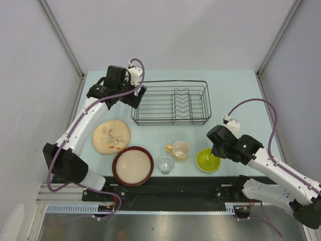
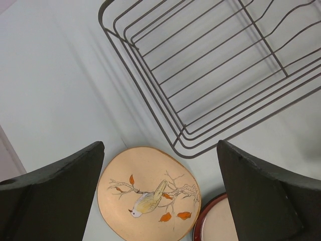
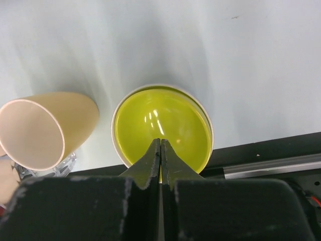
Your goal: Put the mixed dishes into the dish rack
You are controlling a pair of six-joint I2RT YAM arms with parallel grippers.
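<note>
Pale blue-green counter (image 1: 235,93), boxed in by plain grey walls (image 1: 170,30) with metal corner posts (image 1: 62,37). Black strip (image 1: 180,193) along the near edge, then what looks like brushed steel sheet (image 1: 165,228) below it.

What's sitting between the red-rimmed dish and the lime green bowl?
The clear glass and the pale yellow mug, the mug farther back, sit between the red-rimmed dish and the lime green bowl, as the top view shows.

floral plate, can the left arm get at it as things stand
Probably yes. The floral plate lies bare on the table near the dish rack's corner, and the left arm hangs above it, jaws wide open. The red-rimmed dish crowds one edge; the others look free.
</note>
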